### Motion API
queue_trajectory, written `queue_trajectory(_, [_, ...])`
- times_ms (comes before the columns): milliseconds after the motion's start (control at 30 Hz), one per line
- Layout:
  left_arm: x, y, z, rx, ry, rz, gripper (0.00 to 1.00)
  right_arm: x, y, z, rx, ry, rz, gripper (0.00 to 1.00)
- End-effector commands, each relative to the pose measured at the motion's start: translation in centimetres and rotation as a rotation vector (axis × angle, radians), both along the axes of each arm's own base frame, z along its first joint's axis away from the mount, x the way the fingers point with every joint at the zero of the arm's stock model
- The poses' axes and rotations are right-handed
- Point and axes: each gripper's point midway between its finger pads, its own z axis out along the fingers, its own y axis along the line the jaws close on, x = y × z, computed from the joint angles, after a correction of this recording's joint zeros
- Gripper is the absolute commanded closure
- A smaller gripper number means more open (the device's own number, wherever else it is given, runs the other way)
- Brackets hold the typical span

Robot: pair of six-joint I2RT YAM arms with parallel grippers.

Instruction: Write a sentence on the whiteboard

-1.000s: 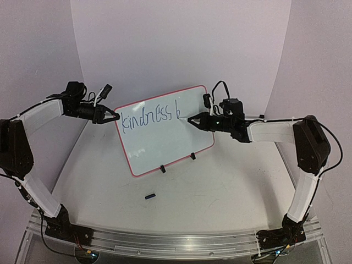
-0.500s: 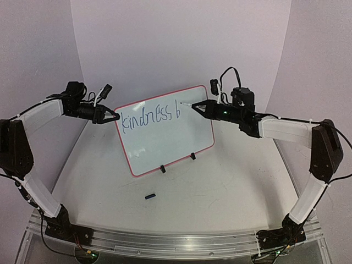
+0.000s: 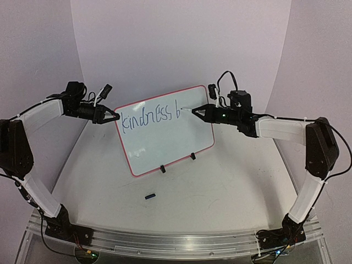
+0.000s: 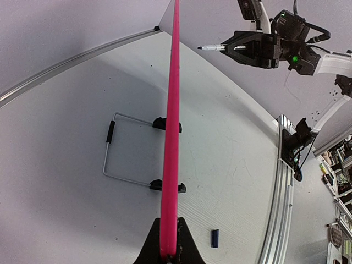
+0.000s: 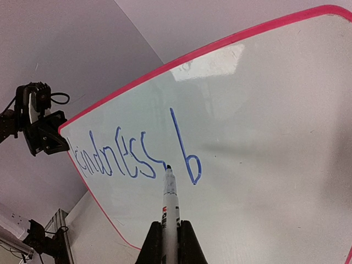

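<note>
At table [image 3: 220, 187] centre, board [image 3: 165, 143] stands tilted on its two feet [image 3: 163, 168], writing face toward the arms, its right end nearer the back wall. Left gripper [image 3: 113, 116] is clamped on the board's left rim; the left wrist view shows the red edge running straight down between its fingers, so the board is braced. Right gripper [image 5: 169, 242] is closed on the marker [image 5: 170, 201], barrel held low and the tip pointing at the board. Sentence [image 3: 151, 116] reads "kindness b" so far, in one blue line along the top; the rest is unwritten, so the task is under halfway. Marker tip sits level with the writing, close by the "b". Contact is hard to judge: in the left wrist view the tip looks clear of the surface, but the angle is poor, so probably lifted. Step in hand, as I read it: start the next letter right of the "b". To do it well, place the tip just beside the "b" on the same baseline, press lightly so the board does not rock against the left grip, make small strokes, and leave room before the right rim. Small dark piece [image 3: 149, 196], maybe the cap, lies on the table in front of the board, well apart from both arms.
</note>
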Motion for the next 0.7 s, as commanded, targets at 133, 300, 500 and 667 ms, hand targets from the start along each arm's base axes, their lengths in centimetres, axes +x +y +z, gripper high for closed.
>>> queue_trajectory(133, [-0.3, -0.4, 0.1, 0.051, -0.034, -0.006, 1.0, 1.6, 0.4, 1.5, 0.012, -0.055, -0.02, 1.0])
queue_trajectory(300, [-0.3, -0.4, 0.1, 0.051, -0.034, -0.006, 1.0, 2.1, 0.6, 1.1, 0.009, -0.047, -0.028, 1.0])
queue_trajectory(500, [-0.3, -0.4, 0.1, 0.051, -0.034, -0.007, 1.0, 2.5, 0.6, 0.1, -0.001, -0.031, -0.042, 1.0])
queue_trajectory(667, [-0.3, -0.4, 0.1, 0.052, -0.033, -0.006, 1.0, 3.0, 0.2, -0.5, -0.012, -0.021, -0.077, 1.0])
